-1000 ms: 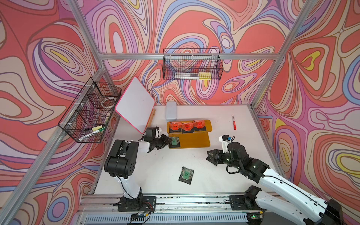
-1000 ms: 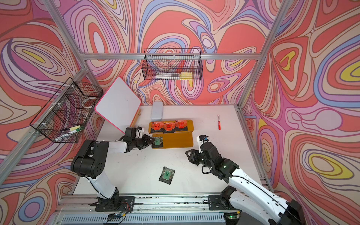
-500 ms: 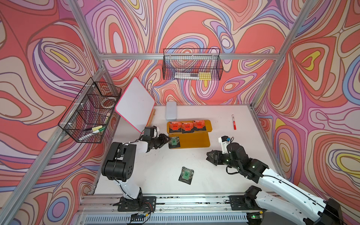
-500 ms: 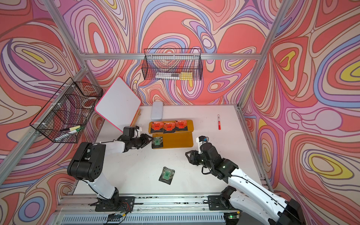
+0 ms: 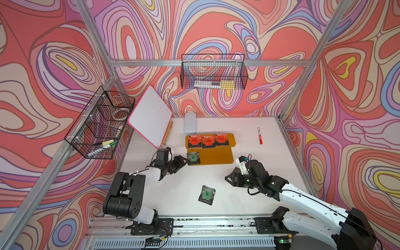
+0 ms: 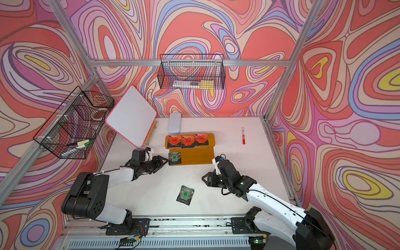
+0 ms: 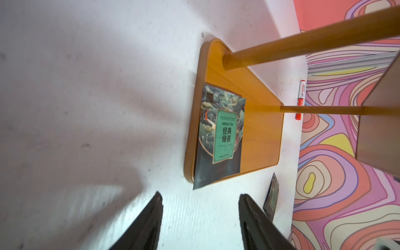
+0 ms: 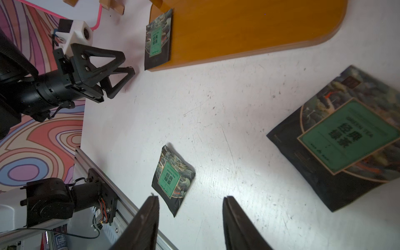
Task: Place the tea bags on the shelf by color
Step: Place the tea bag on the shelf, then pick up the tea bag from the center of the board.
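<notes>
The left gripper [image 7: 200, 195] has backed a little way off the shelf and its jaws have spread. They now stand apart with only bare white table [image 7: 108, 86] between them, gripping nothing. Just ahead of its fingertips, clear of them, a green tea bag [image 7: 220, 138] lies flat and face up on the near end of the lower tier of the shelf [image 7: 259, 129]. One corner of the bag overhangs the tier's edge toward the gripper. In both top views the same bag [image 5: 193, 157] [image 6: 175, 157] sits just past the gripper [image 5: 184, 160]. Beyond it, on the upper tier, three orange-red tea bags [image 5: 207, 140] stand in a row. Farther still, well past the shelf's other end, lies a red marker pen [image 5: 260, 136].

The right gripper [image 8: 190, 198] hangs low over the table, jaws parted and empty. A second green tea bag [image 8: 173, 177] lies on the table just ahead of one finger. A third green tea bag [image 8: 342, 138] lies close by, off to the other finger's side. Farther ahead is the shelf's lower tier [image 8: 249, 28].
</notes>
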Available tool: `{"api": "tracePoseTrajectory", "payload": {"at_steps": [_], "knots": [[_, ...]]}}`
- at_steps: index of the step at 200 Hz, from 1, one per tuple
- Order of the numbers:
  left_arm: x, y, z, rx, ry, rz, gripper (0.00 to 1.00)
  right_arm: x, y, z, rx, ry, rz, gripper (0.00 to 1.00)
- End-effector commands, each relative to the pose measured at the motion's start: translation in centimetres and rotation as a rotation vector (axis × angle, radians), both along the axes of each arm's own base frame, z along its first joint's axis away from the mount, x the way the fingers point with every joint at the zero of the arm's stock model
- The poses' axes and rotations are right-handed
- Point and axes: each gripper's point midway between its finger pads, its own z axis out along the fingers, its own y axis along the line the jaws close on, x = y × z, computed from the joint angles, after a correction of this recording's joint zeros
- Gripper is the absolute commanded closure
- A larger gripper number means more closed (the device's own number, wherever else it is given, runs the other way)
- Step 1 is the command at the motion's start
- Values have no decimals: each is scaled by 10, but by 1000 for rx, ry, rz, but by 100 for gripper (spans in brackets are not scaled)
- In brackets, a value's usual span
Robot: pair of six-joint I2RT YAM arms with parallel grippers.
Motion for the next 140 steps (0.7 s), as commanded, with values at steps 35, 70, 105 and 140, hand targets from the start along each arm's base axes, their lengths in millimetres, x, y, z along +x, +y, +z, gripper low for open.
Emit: {"api": "tracePoseTrajectory", "payload": {"at_steps": [35, 70, 105, 140], "knots": [[-40, -5, 10, -47, -23, -47, 38, -14, 21, -17, 64, 81, 55, 51], [-66, -26, 18, -68, -43, -132, 36, -22, 33, -29, 53, 111, 94, 51], [-86, -47, 26, -80, -60, -186, 37, -29, 48, -38, 50, 136, 112, 52], [-103, -59, 23, -42, -52, -222, 37, -34, 62, -45, 55, 166, 120, 56]]}}
